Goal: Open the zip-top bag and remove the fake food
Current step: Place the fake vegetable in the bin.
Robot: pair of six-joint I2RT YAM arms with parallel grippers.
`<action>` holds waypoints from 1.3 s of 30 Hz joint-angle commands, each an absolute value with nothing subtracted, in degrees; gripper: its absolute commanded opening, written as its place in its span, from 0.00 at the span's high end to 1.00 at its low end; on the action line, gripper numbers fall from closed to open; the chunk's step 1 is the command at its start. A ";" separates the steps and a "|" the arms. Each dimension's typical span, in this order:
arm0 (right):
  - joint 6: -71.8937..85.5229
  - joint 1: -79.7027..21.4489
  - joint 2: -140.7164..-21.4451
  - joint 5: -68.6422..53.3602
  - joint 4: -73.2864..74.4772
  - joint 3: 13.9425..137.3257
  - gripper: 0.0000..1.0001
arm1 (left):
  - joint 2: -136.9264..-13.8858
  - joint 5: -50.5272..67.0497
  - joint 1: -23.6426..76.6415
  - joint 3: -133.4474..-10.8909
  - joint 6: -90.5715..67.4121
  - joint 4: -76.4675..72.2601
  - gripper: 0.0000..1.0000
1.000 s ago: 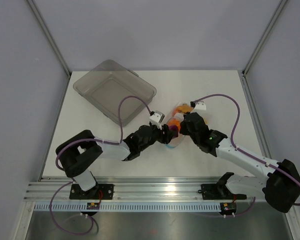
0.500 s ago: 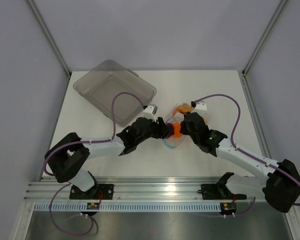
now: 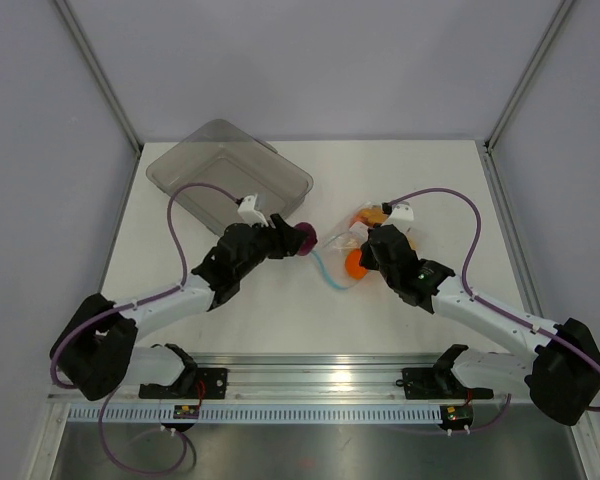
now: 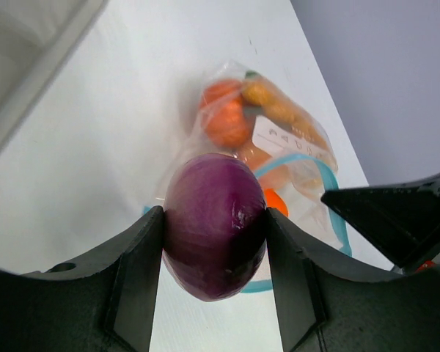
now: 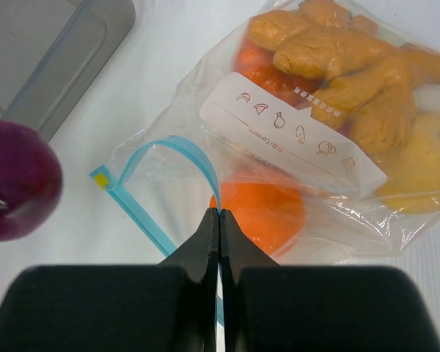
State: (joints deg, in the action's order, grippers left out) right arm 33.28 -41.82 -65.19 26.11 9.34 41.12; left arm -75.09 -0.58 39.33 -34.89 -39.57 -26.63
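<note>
The clear zip-top bag [image 3: 365,245] lies on the table with its blue zip strip [image 5: 183,150] open. Inside are orange balls [image 5: 260,213], yellow-orange bits [image 5: 337,59] and other fake food. My right gripper [image 5: 218,213] is shut on the upper zip strip of the bag and holds the mouth open. My left gripper [image 3: 298,240] is shut on a purple piece [image 4: 214,224], held above the table left of the bag's mouth, near the tray's corner. The purple piece also shows in the right wrist view [image 5: 18,183].
A grey translucent rectangular tray [image 3: 230,180] stands at the back left, its near right corner close to my left gripper. The table's right edge [image 3: 500,220] runs past the bag. Purple cables loop over both arms.
My left gripper has pulled back to the left, out of the bag's mouth, carrying the purple piece toward the tray. The right gripper has kept its hold on the zip strip.
</note>
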 commanded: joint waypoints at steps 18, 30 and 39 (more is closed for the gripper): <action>33.40 -41.22 -66.53 28.04 7.12 41.40 1.00 | -66.97 -16.00 21.98 -37.09 -44.03 -21.45 0.83; 33.49 -41.22 -67.59 26.46 6.24 41.48 1.00 | -76.20 -15.56 16.00 -42.19 -43.07 -18.55 0.72; 33.40 -41.13 -66.80 26.02 6.06 41.13 1.00 | -78.40 -8.35 14.41 -43.51 -43.77 -16.52 0.32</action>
